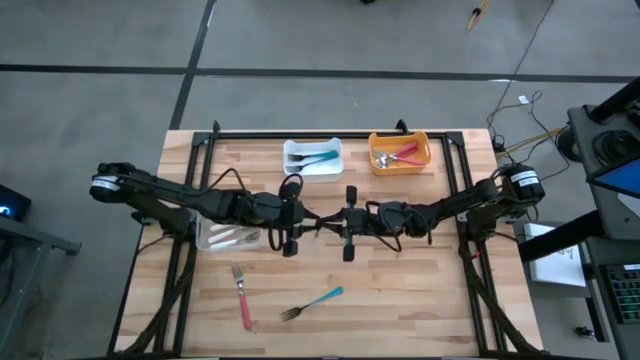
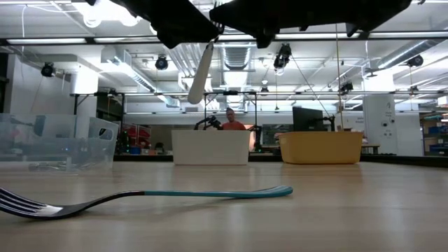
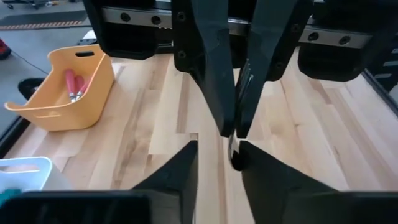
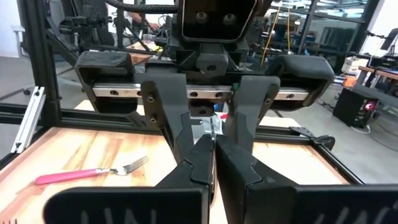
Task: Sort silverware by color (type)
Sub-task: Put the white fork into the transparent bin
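My two grippers meet above the middle of the table. A white-handled piece of silverware [image 2: 200, 73] hangs between them, clear of the table. My right gripper [image 4: 212, 152] is shut on it. My left gripper [image 3: 219, 155] is open and faces the right one, with one finger on either side of the piece. A teal-handled fork [image 1: 312, 303] and a red-handled fork [image 1: 242, 296] lie flat on the near part of the table. My right gripper pinches the piece's thin metal part [image 4: 213, 132] between its two fingers, which reach in level from the table's right side. Its white handle [image 2: 199, 78] hangs slanting below the fingers, lifted clear of the table. The fingers hide the exact place of contact.
At the far edge stand a white bin [image 1: 312, 157] holding teal-handled pieces and an orange bin [image 1: 399, 152] holding red-handled ones. A clear bin [image 1: 228, 237] with white-handled pieces sits under the left arm. A person shows in the room far beyond the table.
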You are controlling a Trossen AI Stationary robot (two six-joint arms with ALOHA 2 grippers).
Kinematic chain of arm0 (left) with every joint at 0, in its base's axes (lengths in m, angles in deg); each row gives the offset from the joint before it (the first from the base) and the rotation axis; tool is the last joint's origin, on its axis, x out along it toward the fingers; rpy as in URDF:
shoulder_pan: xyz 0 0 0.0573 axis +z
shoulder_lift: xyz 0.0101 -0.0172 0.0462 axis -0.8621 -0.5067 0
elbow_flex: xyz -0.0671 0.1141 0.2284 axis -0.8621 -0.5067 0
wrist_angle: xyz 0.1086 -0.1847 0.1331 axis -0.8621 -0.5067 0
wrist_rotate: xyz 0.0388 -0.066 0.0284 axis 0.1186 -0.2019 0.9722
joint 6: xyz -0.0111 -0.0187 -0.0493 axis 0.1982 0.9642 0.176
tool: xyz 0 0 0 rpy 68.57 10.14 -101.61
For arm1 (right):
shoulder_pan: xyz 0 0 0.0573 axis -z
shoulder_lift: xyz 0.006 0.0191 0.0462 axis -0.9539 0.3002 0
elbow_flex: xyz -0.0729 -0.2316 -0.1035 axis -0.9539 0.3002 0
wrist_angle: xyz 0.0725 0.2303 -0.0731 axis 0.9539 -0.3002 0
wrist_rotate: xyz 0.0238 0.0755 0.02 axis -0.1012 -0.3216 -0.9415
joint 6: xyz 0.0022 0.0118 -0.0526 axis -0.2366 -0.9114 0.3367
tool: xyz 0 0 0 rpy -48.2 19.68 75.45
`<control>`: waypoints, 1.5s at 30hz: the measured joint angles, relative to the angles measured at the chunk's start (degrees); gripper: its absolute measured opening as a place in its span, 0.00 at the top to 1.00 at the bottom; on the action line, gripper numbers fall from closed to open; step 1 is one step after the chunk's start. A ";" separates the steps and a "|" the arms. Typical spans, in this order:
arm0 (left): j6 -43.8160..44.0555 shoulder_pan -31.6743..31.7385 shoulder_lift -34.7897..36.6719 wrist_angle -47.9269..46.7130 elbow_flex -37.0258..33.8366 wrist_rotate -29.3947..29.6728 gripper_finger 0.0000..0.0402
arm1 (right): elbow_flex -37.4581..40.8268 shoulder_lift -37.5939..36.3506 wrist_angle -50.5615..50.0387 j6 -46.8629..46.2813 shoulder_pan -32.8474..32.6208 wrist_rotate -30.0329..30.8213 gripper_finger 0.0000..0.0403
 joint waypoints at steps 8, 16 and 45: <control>-2.39 0.06 4.56 -5.94 0.00 7.82 0.62 | 2.23 -1.92 -0.02 2.61 0.14 9.00 0.98; -2.40 0.06 7.13 -8.22 -0.06 18.45 0.62 | 10.33 -3.81 18.98 2.95 0.61 22.57 0.98; -4.87 -0.15 -12.07 15.69 -0.17 29.28 0.67 | 4.13 13.38 45.16 16.09 0.21 36.14 0.98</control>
